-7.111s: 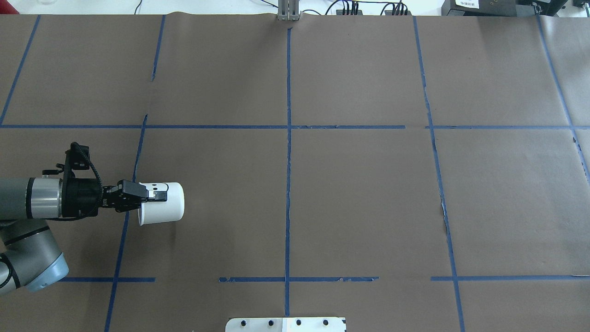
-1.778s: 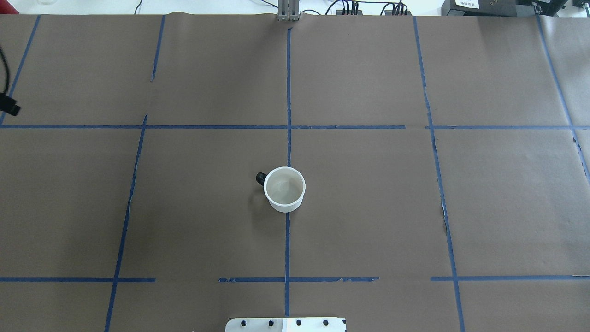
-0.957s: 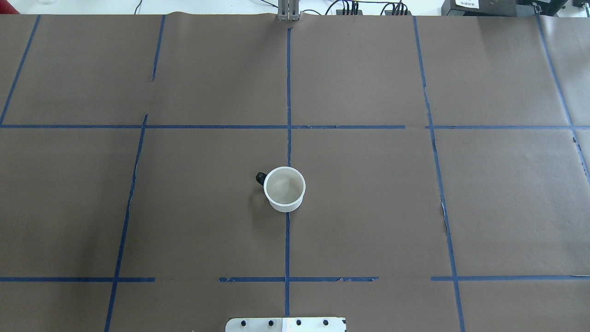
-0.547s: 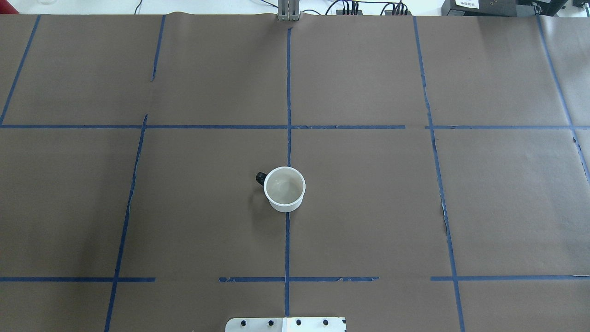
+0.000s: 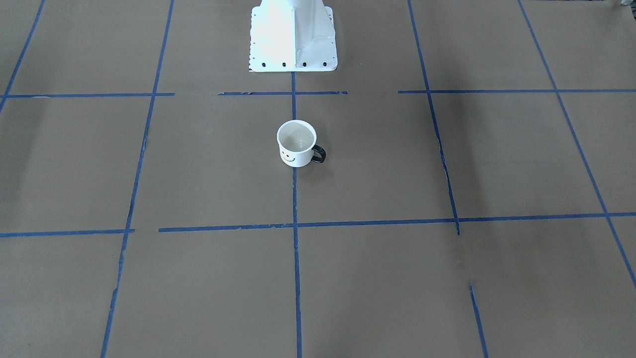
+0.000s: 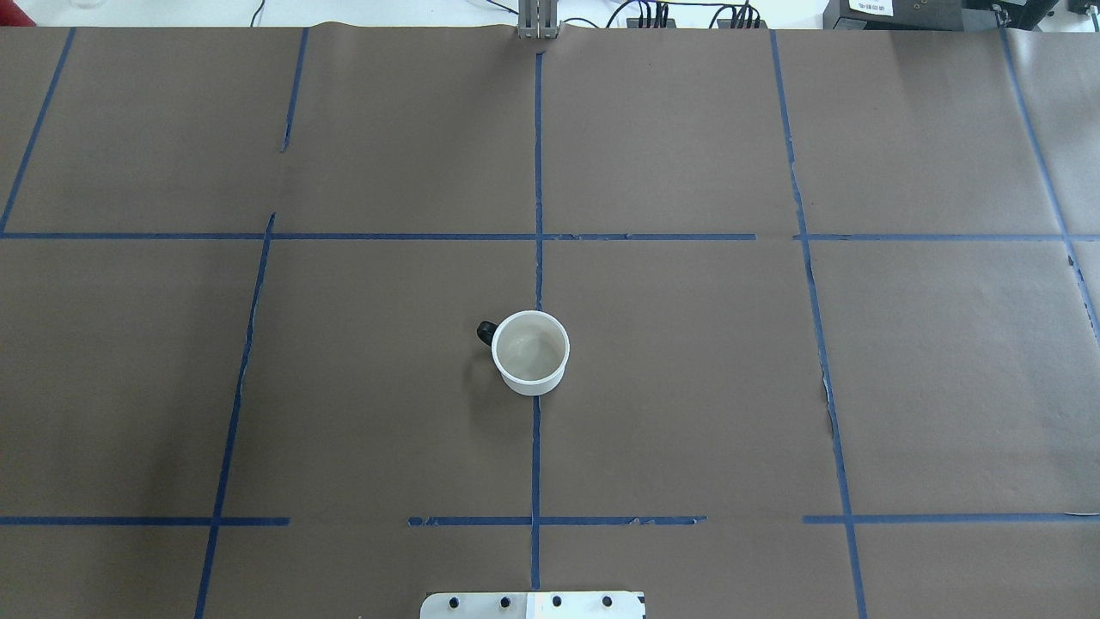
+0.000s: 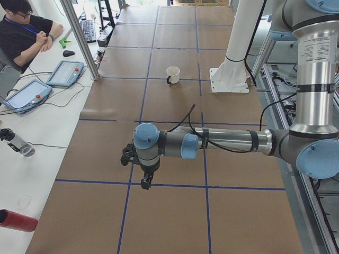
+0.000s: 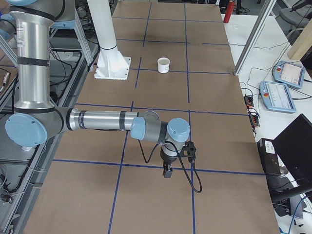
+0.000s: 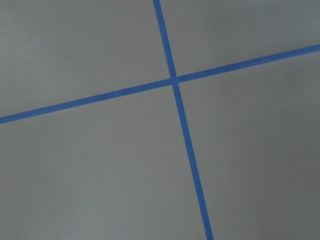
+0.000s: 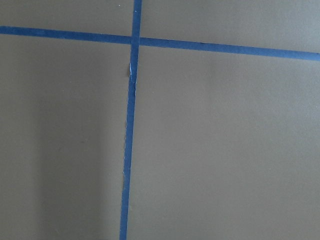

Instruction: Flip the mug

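A white mug (image 6: 533, 354) stands upright, mouth up, at the middle of the table (image 6: 687, 387), its handle (image 6: 485, 332) pointing to the robot's left. The left gripper (image 7: 144, 184) and right gripper (image 8: 167, 171) hang near opposite table ends, well apart from it; whether either is spread or pressed together cannot be told. The flip looks done. The main risk is an arm sweeping low across the centre and toppling the mug.

The left gripper (image 7: 144, 182) and the right gripper (image 8: 167, 171) appeared only in the side views, too small to judge their jaws. From overhead, the mug (image 6: 533, 352) hid part of its handle (image 6: 485, 332), and the lower edge cut off the robot base (image 6: 533, 604).
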